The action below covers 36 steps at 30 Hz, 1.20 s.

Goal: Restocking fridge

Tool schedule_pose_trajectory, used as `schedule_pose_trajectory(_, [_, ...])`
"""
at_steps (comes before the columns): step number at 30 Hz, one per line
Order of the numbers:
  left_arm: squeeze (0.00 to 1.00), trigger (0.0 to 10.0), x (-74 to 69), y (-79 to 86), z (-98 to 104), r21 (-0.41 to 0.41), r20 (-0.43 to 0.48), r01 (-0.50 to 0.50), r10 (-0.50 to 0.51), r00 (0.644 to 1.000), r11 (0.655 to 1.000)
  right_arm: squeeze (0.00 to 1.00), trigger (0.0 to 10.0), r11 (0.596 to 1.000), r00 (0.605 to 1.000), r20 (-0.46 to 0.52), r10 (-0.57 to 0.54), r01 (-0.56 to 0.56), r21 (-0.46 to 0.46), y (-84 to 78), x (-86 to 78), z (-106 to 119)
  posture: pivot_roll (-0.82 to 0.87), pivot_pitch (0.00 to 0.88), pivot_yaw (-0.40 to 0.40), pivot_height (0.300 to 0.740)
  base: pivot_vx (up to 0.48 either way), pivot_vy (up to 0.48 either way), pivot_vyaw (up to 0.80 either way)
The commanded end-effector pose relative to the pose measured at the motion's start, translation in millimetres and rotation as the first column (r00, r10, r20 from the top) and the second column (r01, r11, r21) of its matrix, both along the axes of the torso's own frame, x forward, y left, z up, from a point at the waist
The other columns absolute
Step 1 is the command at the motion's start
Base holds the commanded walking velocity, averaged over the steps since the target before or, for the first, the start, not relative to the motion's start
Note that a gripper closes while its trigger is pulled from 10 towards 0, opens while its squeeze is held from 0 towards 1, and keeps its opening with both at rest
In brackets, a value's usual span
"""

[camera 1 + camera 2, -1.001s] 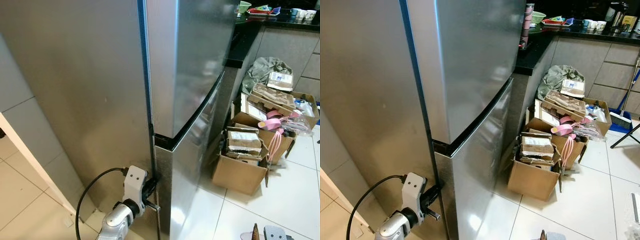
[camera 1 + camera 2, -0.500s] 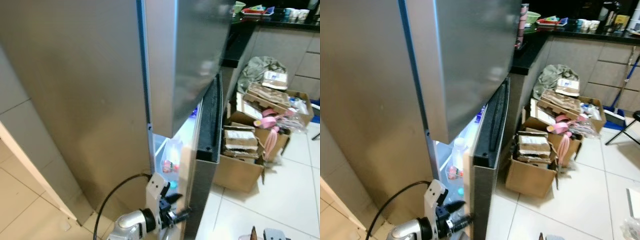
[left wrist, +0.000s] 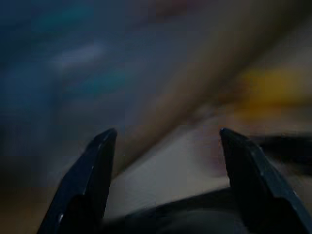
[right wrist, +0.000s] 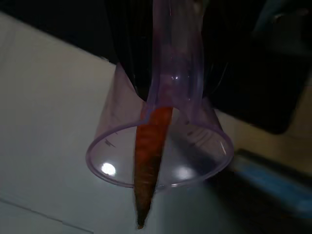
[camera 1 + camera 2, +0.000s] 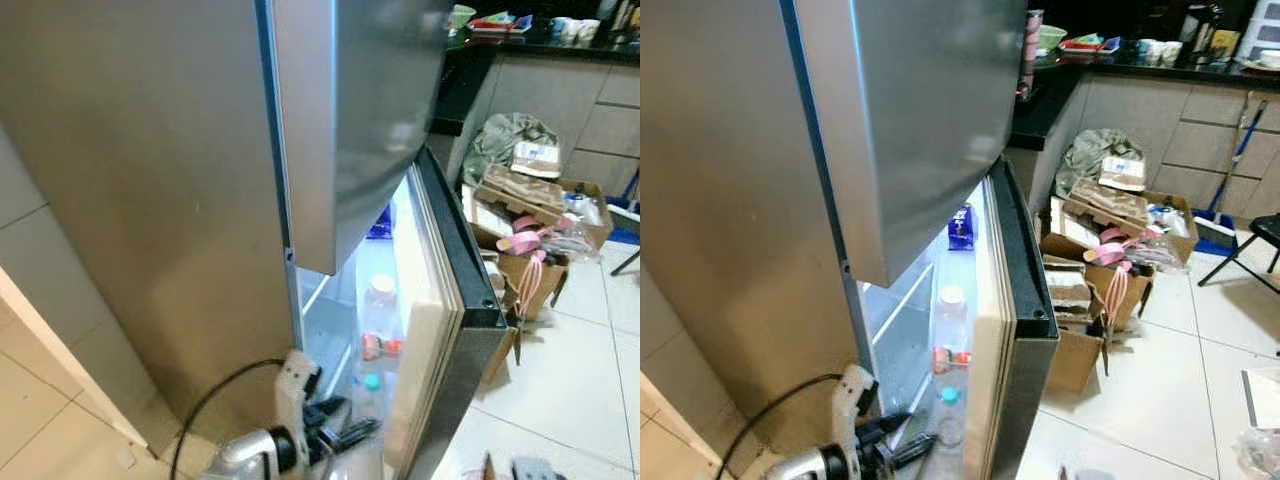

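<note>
Fridge fills the left eye view, its lower door swung wide toward 4 o'clock. Bottles stand in the lit interior. At 6 o'clock the left gripper sits low by the opening, fingers spread with nothing between them. Boxes clutter the floor at 3 o'clock.

Right eye view gives the same scene, with a blue carton on the door shelf.

Left wrist view is dark and blurred, two fingertips wide apart.

Right wrist view shows a clear cup with a carrot poking out; whether the right jaws grip it I cannot tell.
</note>
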<state>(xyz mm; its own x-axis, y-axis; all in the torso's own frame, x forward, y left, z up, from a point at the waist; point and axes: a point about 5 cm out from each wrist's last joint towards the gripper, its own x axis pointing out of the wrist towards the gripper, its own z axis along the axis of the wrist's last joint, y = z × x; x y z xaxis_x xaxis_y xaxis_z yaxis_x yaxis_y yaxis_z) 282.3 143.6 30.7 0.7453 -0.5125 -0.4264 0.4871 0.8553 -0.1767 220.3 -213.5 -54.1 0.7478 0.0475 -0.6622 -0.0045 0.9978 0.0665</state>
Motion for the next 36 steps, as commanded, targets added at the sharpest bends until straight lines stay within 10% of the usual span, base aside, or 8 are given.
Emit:
schedule_pose_trajectory(1, [0.00,10.0,-6.1,20.4,-16,0.146,-0.028,-0.096,0.101,0.995,0.985,0.00,10.0,0.999,0.998,0.018,0.052,-0.052,0.008,4.6,1.3,1,-0.02,0.120,0.020,0.740,0.000,0.000,0.00])
schedule_pose_trajectory(7, [0.00,10.0,-21.9,46.7,-37,0.246,-0.104,-0.220,0.251,0.962,0.944,0.00,10.0,0.942,0.940,0.121,0.319,-0.329,0.070,41.8,23.3,16,-0.02,0.124,0.014,0.740,0.000,0.000,0.00])
schedule_pose_trajectory(18, [0.00,10.0,-35.6,46.1,-54,0.278,-0.115,-0.263,0.304,0.946,0.924,0.00,10.0,0.879,0.876,0.157,0.456,-0.471,0.075,59.1,29.2,23,-0.02,0.126,0.004,0.740,0.000,0.000,0.00])
schedule_pose_trajectory(36, [0.00,10.0,-6.6,12.2,-31,0.123,-0.003,-0.195,0.197,0.980,0.973,0.00,10.0,0.973,0.973,-0.056,0.225,-0.228,-0.046,-0.2,-16.1,-6,-0.03,0.124,0.014,0.740,0.000,0.000,0.00])
